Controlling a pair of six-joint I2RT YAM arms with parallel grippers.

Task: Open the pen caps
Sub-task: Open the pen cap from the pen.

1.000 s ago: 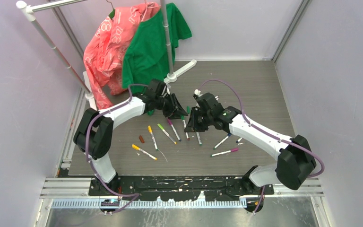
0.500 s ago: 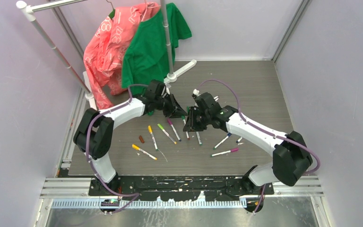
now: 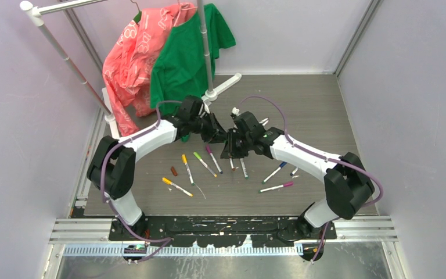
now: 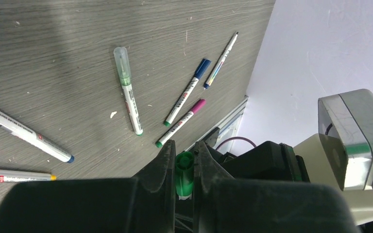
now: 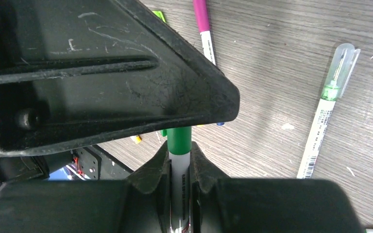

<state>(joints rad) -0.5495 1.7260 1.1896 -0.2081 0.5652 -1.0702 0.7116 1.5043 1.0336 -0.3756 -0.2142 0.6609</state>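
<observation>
1. Top external view: the grey wood-grain table takes up most of the scene. A clothes rack stands at its far side, hung with a red shirt and a green shirt.
2. The left arm and the right arm are bent inward, so the two wrists meet above the middle of the table, nose to nose.
3. The left gripper is seen pressed onto the green cap, which is pinched between its fingers.
4. The right gripper is seen clamped on the white barrel of the green pen. The pen is held off the table, between the two wrists.
5. The pen's long axis runs straight from one gripper into the other, with the cap end toward the left and the barrel end toward the right. Both arms are already on it, so neither has to reach. The coming move is judged to be a straight pull apart along that axis, and any sideways drift could jam the cap.
6. The other pens are left scattered on the table below, well apart from the grippers. Among them are a magenta-capped pen and a yellow-tipped pen.
7. A small brown piece, probably a loose cap, lies near the yellow-tipped pen.
</observation>
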